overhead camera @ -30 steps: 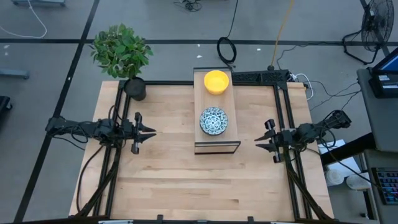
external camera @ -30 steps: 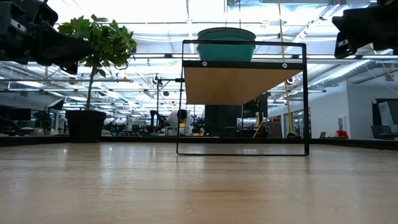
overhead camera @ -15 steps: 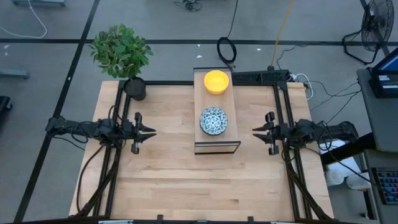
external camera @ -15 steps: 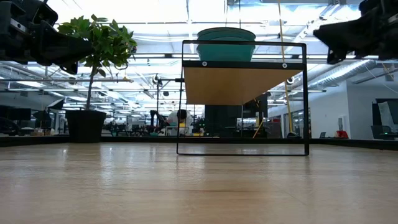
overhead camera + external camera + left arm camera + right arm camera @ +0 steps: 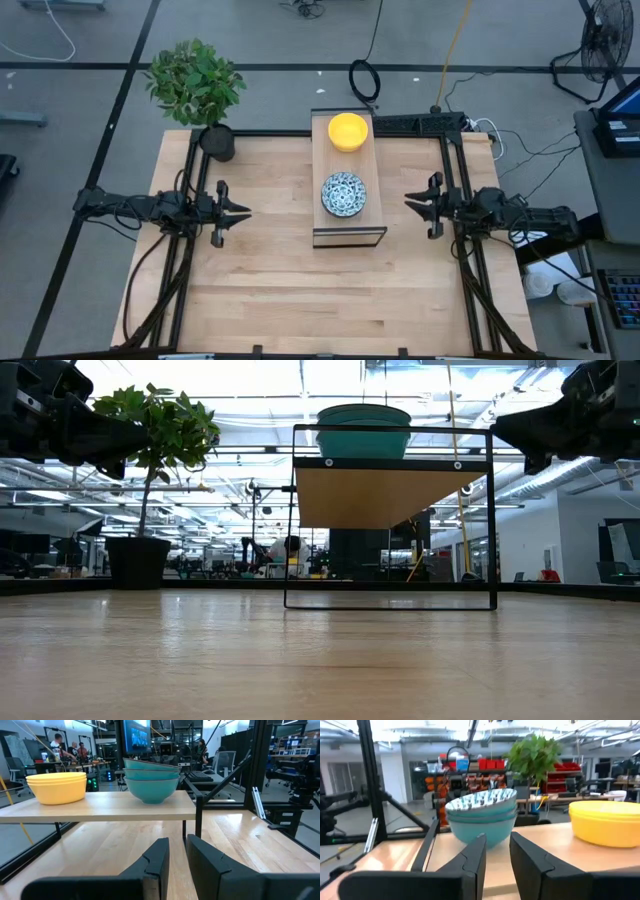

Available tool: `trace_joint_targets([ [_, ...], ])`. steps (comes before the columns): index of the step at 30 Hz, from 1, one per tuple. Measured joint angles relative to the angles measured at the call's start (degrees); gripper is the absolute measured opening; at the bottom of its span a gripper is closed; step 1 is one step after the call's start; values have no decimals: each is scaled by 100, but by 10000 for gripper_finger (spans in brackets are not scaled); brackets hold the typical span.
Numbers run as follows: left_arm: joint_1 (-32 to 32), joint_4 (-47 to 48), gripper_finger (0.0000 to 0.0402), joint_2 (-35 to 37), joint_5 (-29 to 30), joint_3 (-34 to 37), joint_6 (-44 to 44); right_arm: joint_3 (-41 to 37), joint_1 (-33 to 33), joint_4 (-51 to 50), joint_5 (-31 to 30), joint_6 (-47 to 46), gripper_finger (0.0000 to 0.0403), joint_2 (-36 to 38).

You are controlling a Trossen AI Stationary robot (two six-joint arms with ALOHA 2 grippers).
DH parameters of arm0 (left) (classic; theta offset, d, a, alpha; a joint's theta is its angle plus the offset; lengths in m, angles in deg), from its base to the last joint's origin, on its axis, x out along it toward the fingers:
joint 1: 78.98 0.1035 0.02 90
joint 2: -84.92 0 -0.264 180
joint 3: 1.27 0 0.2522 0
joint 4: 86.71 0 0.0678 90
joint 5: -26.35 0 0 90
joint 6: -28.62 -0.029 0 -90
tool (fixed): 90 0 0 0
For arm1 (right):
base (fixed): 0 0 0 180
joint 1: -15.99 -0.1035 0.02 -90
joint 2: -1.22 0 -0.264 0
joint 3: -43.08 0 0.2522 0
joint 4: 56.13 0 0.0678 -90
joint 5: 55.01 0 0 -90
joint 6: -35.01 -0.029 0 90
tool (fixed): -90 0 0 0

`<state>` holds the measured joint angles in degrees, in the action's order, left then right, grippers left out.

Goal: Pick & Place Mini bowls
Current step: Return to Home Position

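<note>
Right pincer [image 5: 412,204] swung nearer the wood-topped shelf [image 5: 345,161]; open counter [image 5: 280,290] between.
Left pincer [image 5: 240,210] opposite, both narrow; glossy round bowls [image 5: 343,194] stacked on shelf.

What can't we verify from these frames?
1. High view: the bowl count in the yellow stack and the blue stack; each top bowl covers those beneath it.
2. Low view: the yellow stack, hidden behind the blue stack.
3. Low view: the blue stack's inside pattern; the camera sits below the rim.
</note>
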<state>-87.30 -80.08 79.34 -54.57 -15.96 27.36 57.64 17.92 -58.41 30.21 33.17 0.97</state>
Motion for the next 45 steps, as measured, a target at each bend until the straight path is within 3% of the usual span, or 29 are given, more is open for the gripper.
trace_joint_targets([
  [13, -2, 0, 72, 0, 0, 0, 0, 0, -2, -138, -279, 47, 75, 3],
  [37, 0, 2, 72, -2, -1, 2, 0, 0, -12, -898, -242, 3, 75, 3],
  [45, 0, 0, 72, -2, -2, 2, 0, 2, -32, -1049, 493, 58, 75, 1],
])
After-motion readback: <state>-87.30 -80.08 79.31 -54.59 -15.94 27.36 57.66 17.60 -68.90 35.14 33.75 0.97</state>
